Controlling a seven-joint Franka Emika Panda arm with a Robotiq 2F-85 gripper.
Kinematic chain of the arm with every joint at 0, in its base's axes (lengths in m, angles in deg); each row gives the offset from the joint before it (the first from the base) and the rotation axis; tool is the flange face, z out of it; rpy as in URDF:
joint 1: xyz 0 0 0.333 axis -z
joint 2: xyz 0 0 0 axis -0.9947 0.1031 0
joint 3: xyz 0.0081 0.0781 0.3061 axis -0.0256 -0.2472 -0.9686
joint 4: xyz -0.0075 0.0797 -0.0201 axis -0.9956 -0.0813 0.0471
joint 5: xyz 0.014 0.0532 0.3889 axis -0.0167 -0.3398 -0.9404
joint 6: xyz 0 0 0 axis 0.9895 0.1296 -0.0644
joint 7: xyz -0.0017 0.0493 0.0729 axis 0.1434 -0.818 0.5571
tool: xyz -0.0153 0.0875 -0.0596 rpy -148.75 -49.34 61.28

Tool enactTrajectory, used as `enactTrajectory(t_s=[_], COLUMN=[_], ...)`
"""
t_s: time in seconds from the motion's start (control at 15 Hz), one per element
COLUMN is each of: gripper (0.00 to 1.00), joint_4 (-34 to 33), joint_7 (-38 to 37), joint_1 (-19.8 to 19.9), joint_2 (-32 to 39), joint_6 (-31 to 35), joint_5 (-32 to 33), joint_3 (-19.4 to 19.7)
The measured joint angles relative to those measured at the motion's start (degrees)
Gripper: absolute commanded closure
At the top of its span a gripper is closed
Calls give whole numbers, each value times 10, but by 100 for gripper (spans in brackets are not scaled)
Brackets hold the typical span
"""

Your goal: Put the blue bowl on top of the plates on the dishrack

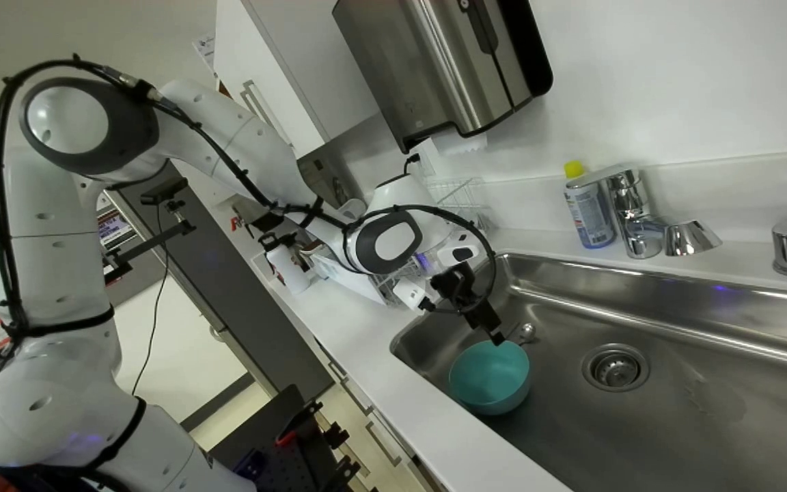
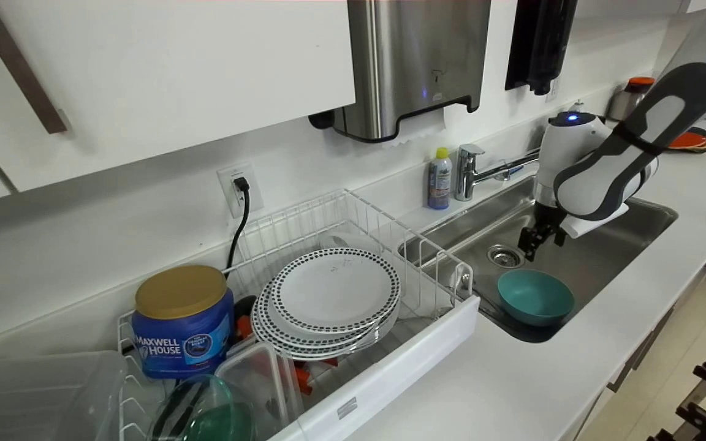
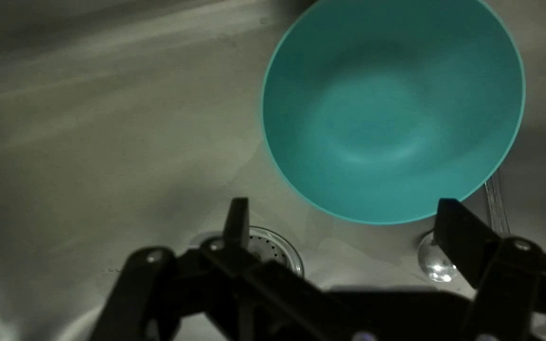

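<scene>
The teal-blue bowl sits upright in the steel sink, in both exterior views (image 1: 490,383) (image 2: 535,299) and in the wrist view (image 3: 386,113). My gripper is open and empty above the sink, near the bowl's rim, in both exterior views (image 1: 488,326) (image 2: 542,244). In the wrist view the gripper (image 3: 344,202) has its fingers wide apart below the bowl; the right fingertip overlaps the rim in the picture. A stack of white plates (image 2: 334,291) with dark patterned rims lies in the white wire dishrack (image 2: 383,383) beside the sink. The arm hides part of the rack in an exterior view (image 1: 458,191).
The steel sink (image 1: 680,437) has a drain (image 1: 616,367) and a metal ladle (image 3: 436,260) beside the bowl. A faucet (image 2: 467,171) and spray can (image 2: 439,180) stand behind it. A paper towel dispenser (image 2: 414,67) hangs above. A blue coffee tub (image 2: 182,327) stands by the plates.
</scene>
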Motion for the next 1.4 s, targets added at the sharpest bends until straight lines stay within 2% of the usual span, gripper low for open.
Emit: enactTrajectory(t_s=[0.2,0.4,0.8,1.13,1.2,1.27,1.4], gripper=[0,0,0,0,25,26,41], joint_4=[-14,-36,-79,-120,-128,-136,-150], joint_7=[33,83,196,247,254,258,264], joint_1=[5,25,113,148,152,155,157], joint_2=[21,50,106,158,167,175,189], joint_6=[0,0,-4,-5,-5,-5,-5], joint_5=[3,3,-3,-3,-3,-3,-3], joint_3=[6,3,-53,-82,-87,-92,-99])
